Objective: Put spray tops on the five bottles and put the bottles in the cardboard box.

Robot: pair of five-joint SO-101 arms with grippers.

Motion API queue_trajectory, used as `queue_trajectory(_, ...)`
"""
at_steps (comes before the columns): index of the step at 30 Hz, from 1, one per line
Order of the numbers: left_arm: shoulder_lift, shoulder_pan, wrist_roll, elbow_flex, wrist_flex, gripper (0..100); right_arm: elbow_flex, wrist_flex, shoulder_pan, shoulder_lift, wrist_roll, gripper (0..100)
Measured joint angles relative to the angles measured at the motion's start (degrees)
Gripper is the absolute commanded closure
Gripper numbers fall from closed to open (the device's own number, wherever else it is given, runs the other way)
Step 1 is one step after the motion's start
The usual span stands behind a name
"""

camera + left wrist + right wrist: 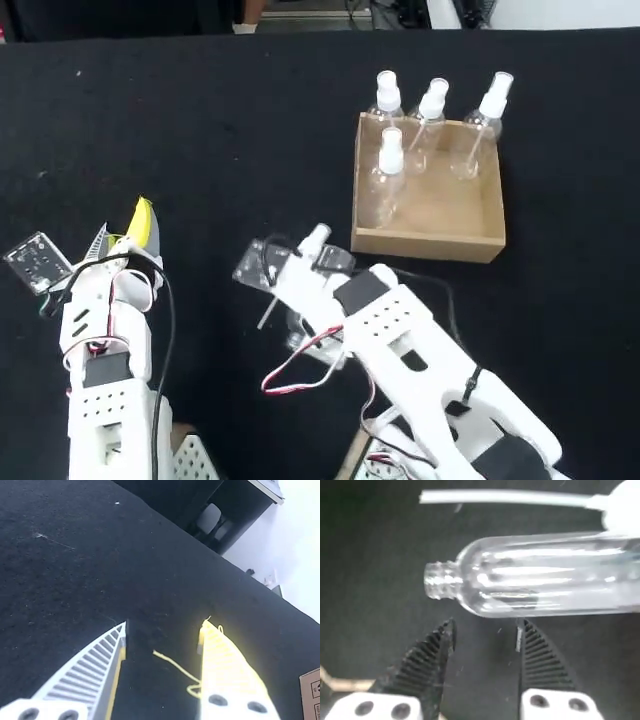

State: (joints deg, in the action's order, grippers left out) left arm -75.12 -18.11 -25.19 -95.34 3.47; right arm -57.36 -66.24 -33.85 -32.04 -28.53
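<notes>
Bottle (535, 575) five lies on its side on the black table (200, 130). Its long axis runs across the right gripper (485, 627), and its bare threaded neck points past one black fingertip. Its base end is cut off at the frame edge. A loose spray top (615, 505) lies beyond it and parallel, its dip tube running the same way as the neck; whether its head touches the bottle cannot be told. The right gripper's fingers are spread, with the tips just short of the bottle and not touching it. In the high view the right arm hides most of this bottle. The left gripper (120, 232) sits well apart, fingers spread on nothing. Four capped bottles (384, 175) stand upright in the cardboard box (425, 242).
</notes>
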Motion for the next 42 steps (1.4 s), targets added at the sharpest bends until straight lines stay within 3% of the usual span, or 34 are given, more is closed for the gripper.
queue_trajectory(7,0.0,0.0,0.0,0.0,0.0,77,4.48,-4.66,-0.09,0.0,-2.64,84.2)
queue_trajectory(9,0.0,0.0,0.0,0.0,0.0,77,6.51,-9.67,-0.09,0.0,-7.82,82.7)
queue_trajectory(16,0.0,0.0,0.0,0.0,0.0,77,7.38,-19.25,-0.09,0.0,-32.18,58.4)
queue_trajectory(23,0.0,0.0,0.0,0.0,0.0,77,7.38,-18.81,-0.09,0.0,-48.79,56.7)
queue_trajectory(39,0.0,0.0,0.0,0.0,0.0,77,-6.07,2.9,3.78,0.0,-52.75,57.0)
queue_trajectory(42,0.0,0.0,0.0,0.0,0.0,77,-6.15,4.31,3.78,0.0,-51.16,65.7)
